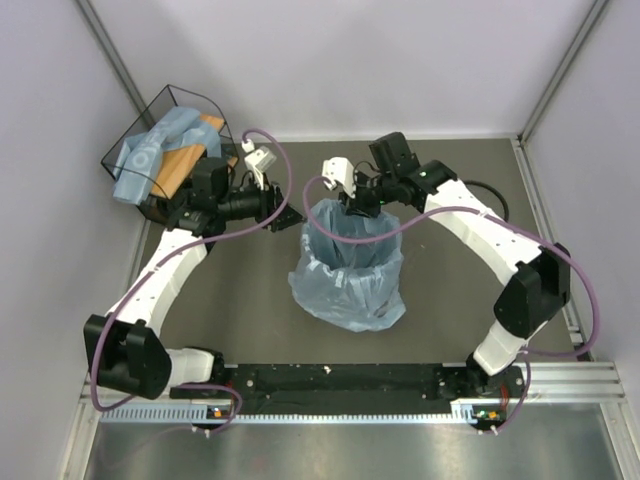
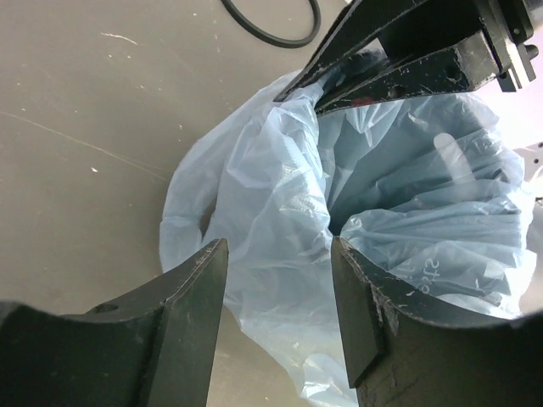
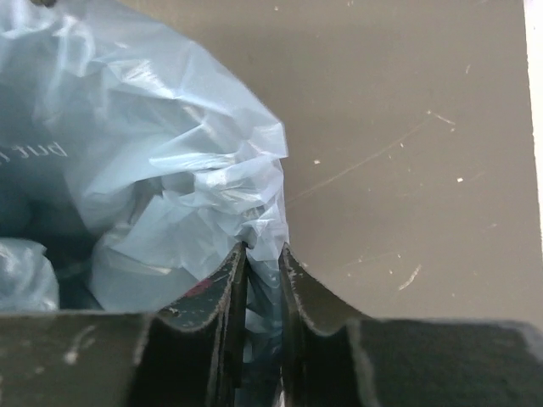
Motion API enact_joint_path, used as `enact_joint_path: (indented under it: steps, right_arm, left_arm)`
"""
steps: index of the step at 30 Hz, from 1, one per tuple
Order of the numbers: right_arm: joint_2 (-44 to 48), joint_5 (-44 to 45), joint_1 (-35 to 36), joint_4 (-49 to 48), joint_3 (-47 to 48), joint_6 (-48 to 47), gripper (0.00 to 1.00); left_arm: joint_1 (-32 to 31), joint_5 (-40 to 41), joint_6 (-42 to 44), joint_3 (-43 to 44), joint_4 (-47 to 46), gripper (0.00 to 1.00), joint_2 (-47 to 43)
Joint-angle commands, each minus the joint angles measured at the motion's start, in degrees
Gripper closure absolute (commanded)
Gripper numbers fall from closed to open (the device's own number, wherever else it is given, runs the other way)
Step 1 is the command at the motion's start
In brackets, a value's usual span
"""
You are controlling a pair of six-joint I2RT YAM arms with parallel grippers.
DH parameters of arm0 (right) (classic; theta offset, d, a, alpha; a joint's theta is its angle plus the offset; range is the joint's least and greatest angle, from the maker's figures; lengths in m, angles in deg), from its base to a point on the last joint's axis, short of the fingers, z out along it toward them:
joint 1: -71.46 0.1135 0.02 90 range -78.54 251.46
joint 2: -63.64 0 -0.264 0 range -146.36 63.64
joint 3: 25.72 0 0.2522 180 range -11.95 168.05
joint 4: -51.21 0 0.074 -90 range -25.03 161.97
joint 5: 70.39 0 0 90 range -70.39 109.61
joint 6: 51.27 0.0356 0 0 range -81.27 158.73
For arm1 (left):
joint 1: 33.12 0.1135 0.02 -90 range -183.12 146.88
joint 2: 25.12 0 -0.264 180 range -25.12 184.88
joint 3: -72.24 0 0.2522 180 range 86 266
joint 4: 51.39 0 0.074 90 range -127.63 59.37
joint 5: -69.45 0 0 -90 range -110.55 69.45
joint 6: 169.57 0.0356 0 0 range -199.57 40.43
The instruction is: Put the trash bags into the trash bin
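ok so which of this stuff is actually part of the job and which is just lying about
Part of the job:
trash bag, draped over the trash bin
right gripper, pinching the bag's edge
left gripper, open beside the bin
rolled blue bags, sitting in the basket

Just lying about:
wire basket with its wooden base
black ring on the table
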Motion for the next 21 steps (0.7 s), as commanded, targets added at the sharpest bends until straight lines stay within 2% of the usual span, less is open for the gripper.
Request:
enact_joint_path:
  steps: [1,5,7,9,10,11,13,16,19,21]
  right_arm:
    - [2.9,0.4,0.9,0.5,-4.3,0.9,0.87]
    - [5.4,3.4,1.1,-2.9,-8.5,4.9,0.96]
    - [7.0,3.8,1.1,-4.5,-10.8,6.3,0.97]
    - [7.6,4.2,1.2,-5.7,-11.4,7.7,0.93]
    - [7.6,4.3,1.2,-5.8,-11.1,8.2,0.88]
    - [7.7,4.7,1.2,-5.8,-10.8,8.8,0.77]
    - [8.2,4.9,1.2,-5.7,-10.1,10.4,0.73]
    - [10.0,5.1,1.1,-5.7,-10.1,12.7,0.47]
    - [12.3,2.7,0.2,-5.5,-10.3,16.1,0.4]
    - [13.2,-0.7,-1.6,-5.2,-10.1,18.9,0.28]
  left_arm:
    - [-0.4,2.8,4.3,2.6,-0.2,0.41,-3.8]
    - [-0.8,3.9,6.8,3.3,-0.2,0.39,-4.3]
    - [-1.9,2.4,7.3,3.4,-0.2,0.42,-3.3]
    - [-3.0,1.3,7.3,4.3,0.7,0.43,-2.2]
    - [-4.2,0.6,7.1,4.4,0.6,0.43,-1.3]
    - [-5.0,0.6,7.0,4.5,0.7,0.43,-1.0]
    - [-7.0,1.1,7.7,4.5,1.3,0.43,-0.3]
    - [-9.6,5.5,11.6,5.0,4.2,0.47,1.1]
    - [-11.9,12.5,15.6,6.2,8.4,0.54,3.0]
    - [-12.9,15.7,18.8,6.5,9.5,0.61,3.3]
